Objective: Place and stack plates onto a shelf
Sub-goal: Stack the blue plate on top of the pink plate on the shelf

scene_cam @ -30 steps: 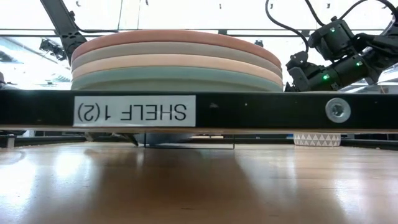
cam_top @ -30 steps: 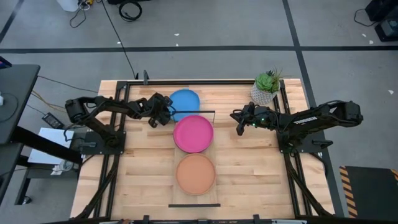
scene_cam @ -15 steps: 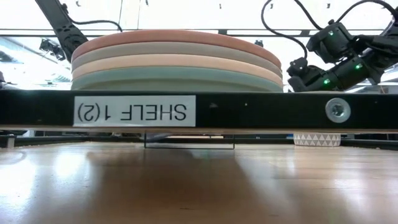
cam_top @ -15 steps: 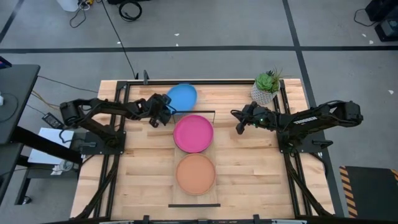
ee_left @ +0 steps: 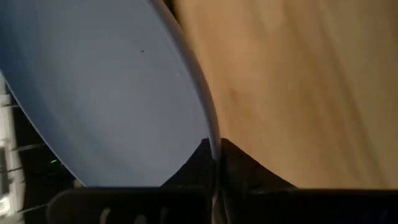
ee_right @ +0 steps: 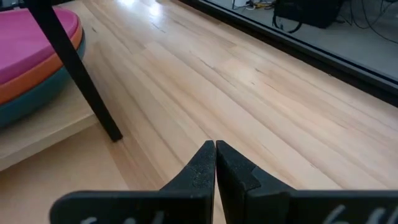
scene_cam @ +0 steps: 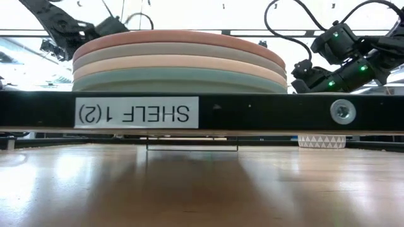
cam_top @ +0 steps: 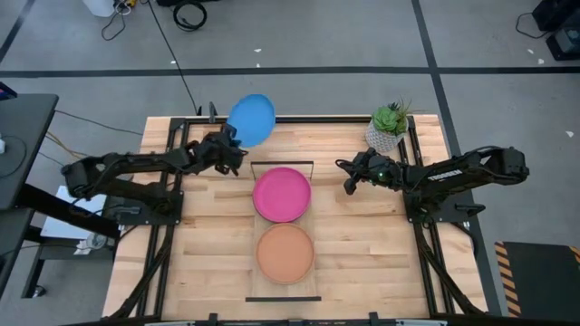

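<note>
My left gripper point(cam_top: 230, 148) is shut on a blue plate point(cam_top: 251, 119), held up over the table's far edge, left of the shelf. The shelf point(cam_top: 283, 297) is a narrow light plank with black wire ends. It carries one stack topped by a magenta plate point(cam_top: 282, 194) and, nearer, one topped by an orange plate point(cam_top: 285, 254). The low view shows that near stack point(scene_cam: 180, 60) edge-on, several plates high. My right gripper point(cam_top: 347, 179) is shut, hovering right of the magenta stack and touching nothing. My left gripper pinches the blue plate's rim point(ee_left: 209, 124) between its two fingers point(ee_left: 186, 168), on the plate's near-left edge. It comes at the plate from the table's left. The plate is lifted clear of the table and tilted, its face point(ee_left: 106, 93) filling the left half of the wrist view.
A green plant in a white pot point(cam_top: 388, 127) stands at the far right corner, close behind my right arm. The right wrist view shows the shelf's black wire frame point(ee_right: 74, 68) beside the magenta stack point(ee_right: 31, 28). Bare slatted tabletop point(cam_top: 372, 254) lies either side of the shelf.
My left gripper has risen and moved toward the table's far-left, carrying the blue plate. The plate, lying flat by the shelf's far end a second ago, is now lifted clear, tipped, and over the far edge. My right arm has kept still.
</note>
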Controlling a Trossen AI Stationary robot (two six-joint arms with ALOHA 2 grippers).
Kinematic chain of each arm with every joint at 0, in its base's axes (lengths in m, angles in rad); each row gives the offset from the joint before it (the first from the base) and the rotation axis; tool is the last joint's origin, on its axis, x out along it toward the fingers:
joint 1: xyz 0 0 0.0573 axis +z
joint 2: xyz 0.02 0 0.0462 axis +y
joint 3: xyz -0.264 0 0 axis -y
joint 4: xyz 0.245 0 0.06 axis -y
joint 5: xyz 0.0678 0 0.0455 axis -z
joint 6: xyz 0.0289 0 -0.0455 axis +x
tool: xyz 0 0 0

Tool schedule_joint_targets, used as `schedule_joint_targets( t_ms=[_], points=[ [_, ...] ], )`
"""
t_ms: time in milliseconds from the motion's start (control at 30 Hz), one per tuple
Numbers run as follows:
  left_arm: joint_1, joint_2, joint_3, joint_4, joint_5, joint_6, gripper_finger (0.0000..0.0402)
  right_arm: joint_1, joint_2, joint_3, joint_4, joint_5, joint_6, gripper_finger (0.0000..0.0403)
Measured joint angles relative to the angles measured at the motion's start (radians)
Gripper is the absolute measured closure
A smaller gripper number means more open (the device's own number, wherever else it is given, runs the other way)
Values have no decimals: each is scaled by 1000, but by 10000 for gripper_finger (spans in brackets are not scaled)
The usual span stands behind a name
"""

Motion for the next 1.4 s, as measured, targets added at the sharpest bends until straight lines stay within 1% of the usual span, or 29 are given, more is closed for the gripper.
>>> schedule_joint_targets(
  t_ms=[100, 233, 433, 533, 600, 767, 833, 933, 1033, 1133, 1233, 1400],
  points=[
    [-5, -73, 9, -5, -35, -7, 386, 0, 0, 0, 11, -1, 0, 383],
    [-33, -153, 55, -9, -102, -31, 386, 0, 0, 0, 14, -2, 0, 383],
    [-108, -187, 192, 2, -101, -89, 386, 0, 0, 0, 18, -3, 0, 383],
    [-156, -187, 253, 30, -74, -109, 386, 1, 0, 0, 21, -8, 0, 383],
    [-208, -187, 268, 61, -59, -70, 386, 1, 0, 0, 21, -24, 0, 383],
    [-364, -184, 261, 142, -66, 151, 386, 2, 0, 0, 31, -64, 2, 383],
    [-423, -183, 260, 158, -98, 178, 386, 2, 0, 0, 38, -85, 7, 383],
    [-503, -177, 260, 178, -138, 178, 386, 2, 0, 0, 44, -124, 27, 383],
    [-573, -177, 260, 132, -144, 130, 386, 2, 0, 0, 50, -172, 28, 383],
    [-637, -177, 260, 27, -145, 54, 386, 2, 0, 0, 59, -213, 28, 383],
    [-688, -177, 260, -62, -157, -62, 386, 2, -1, 0, 66, -251, 35, 383],
    [-742, -177, 259, -202, -163, -257, 386, 3, -1, 0, 67, -295, 76, 383]
  ],
)
